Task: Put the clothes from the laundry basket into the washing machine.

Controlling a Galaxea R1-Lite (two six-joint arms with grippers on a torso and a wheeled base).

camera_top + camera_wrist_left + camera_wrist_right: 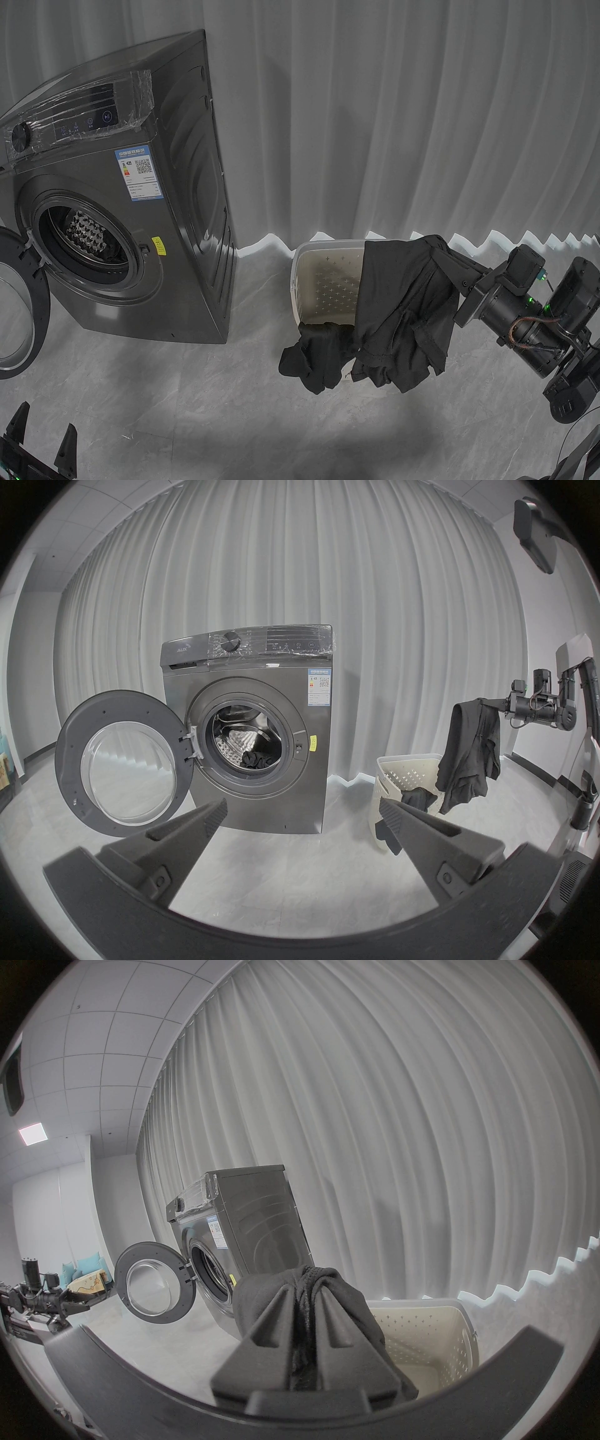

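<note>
A grey washing machine [119,187] stands at the left with its round door [19,300] swung open; a dark garment [255,759] lies inside the drum. A white laundry basket [322,278] sits on the floor to its right. My right gripper [451,257] is shut on a black garment [403,306], held up above the basket so it hangs down over the rim. Another dark garment [315,356] spills over the basket's front onto the floor. My left gripper [40,431] is open and empty, low at the near left, well in front of the machine.
White curtains [406,119] run along the back behind the machine and basket. The grey floor [187,400] between the machine, the basket and my left gripper is bare.
</note>
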